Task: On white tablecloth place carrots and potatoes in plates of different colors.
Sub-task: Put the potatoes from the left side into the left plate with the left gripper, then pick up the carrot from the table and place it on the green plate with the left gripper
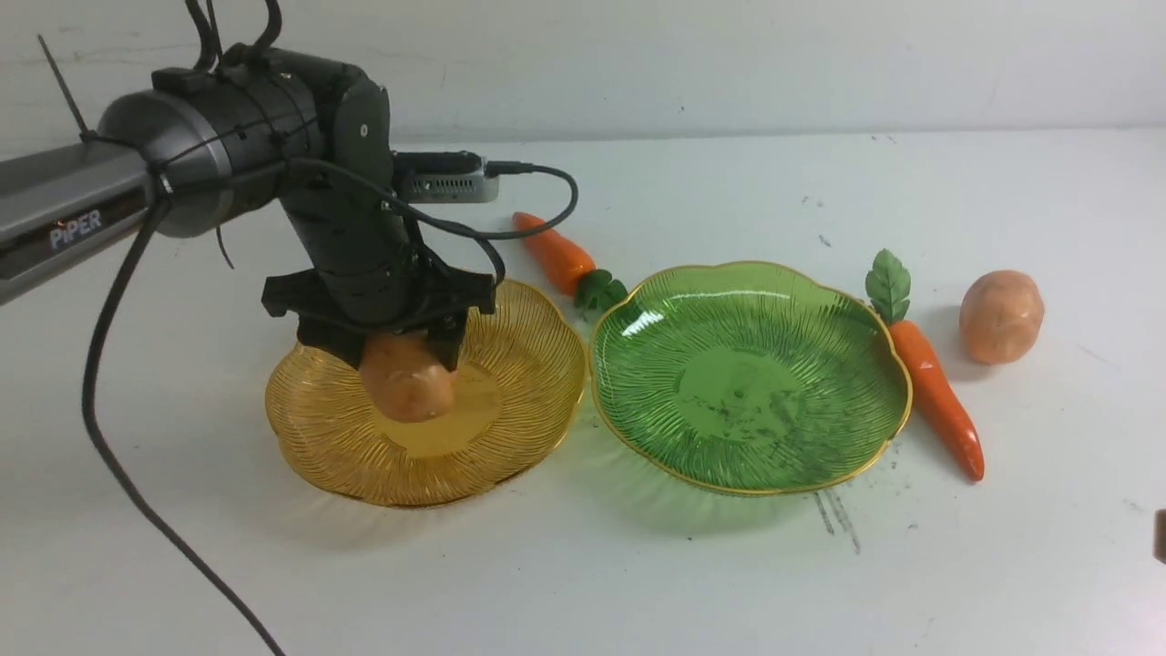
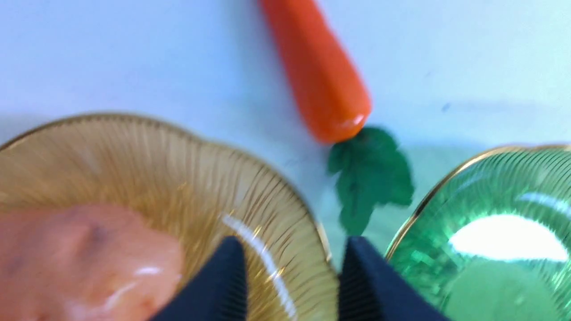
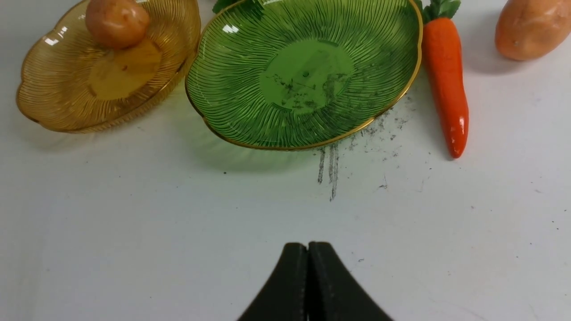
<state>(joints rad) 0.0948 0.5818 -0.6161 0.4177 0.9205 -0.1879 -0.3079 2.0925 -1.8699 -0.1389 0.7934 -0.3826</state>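
One potato (image 1: 405,378) (image 2: 80,263) lies in the amber plate (image 1: 533,364) (image 2: 156,156). My left gripper (image 2: 292,249) hangs just over that plate, open, with nothing between its fingers; the potato sits beside them. The green plate (image 1: 747,378) (image 3: 250,89) stands empty to the right. A short carrot (image 1: 556,255) (image 2: 319,76) lies behind the gap between the plates. A longer carrot (image 1: 938,396) (image 3: 446,89) and a second potato (image 1: 1000,316) (image 3: 531,29) lie right of the green plate. My right gripper (image 3: 308,249) is shut over the white tablecloth (image 1: 583,565), near its front.
Dark scuffs and streaks (image 3: 330,169) mark the cloth in front of the green plate. The left arm's black cable (image 1: 118,456) hangs down at the front left. A wall closes off the far side of the table.
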